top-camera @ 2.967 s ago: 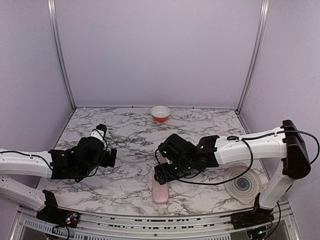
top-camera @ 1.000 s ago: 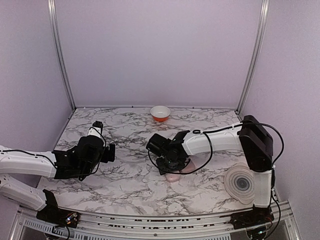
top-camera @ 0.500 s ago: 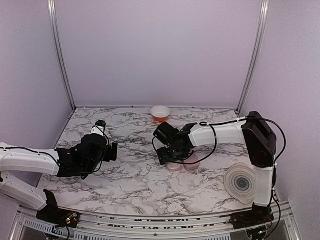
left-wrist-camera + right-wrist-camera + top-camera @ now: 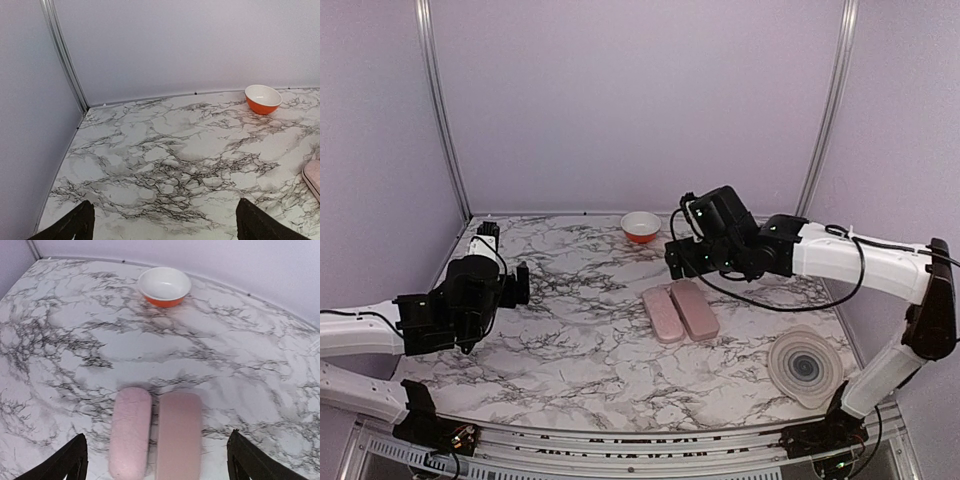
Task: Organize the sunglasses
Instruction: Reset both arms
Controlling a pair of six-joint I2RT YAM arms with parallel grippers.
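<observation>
The sunglasses are out of view in every frame. Two pink oblong cases lie shut and side by side mid-table, the rounded case (image 4: pixel 663 314) (image 4: pixel 130 432) on the left, the flatter case (image 4: pixel 694 308) (image 4: pixel 179 435) touching it on the right. My right gripper (image 4: pixel 678 262) (image 4: pixel 157 440) hovers above and behind them, open wide, nothing between its fingers. My left gripper (image 4: pixel 505 285) (image 4: pixel 164 202) is open over bare marble at the left, far from the cases; only an edge of one case (image 4: pixel 312 175) shows in its view.
An orange bowl (image 4: pixel 640 226) (image 4: pixel 263 98) (image 4: pixel 164 286) with a white inside stands at the back wall. A translucent round dish (image 4: pixel 804 368) sits at the front right. The table (image 4: pixel 570 350) is walled on three sides.
My right gripper has let go, opened wide and risen back from the cases, which now lie side by side. My left arm has drawn back to the left.
</observation>
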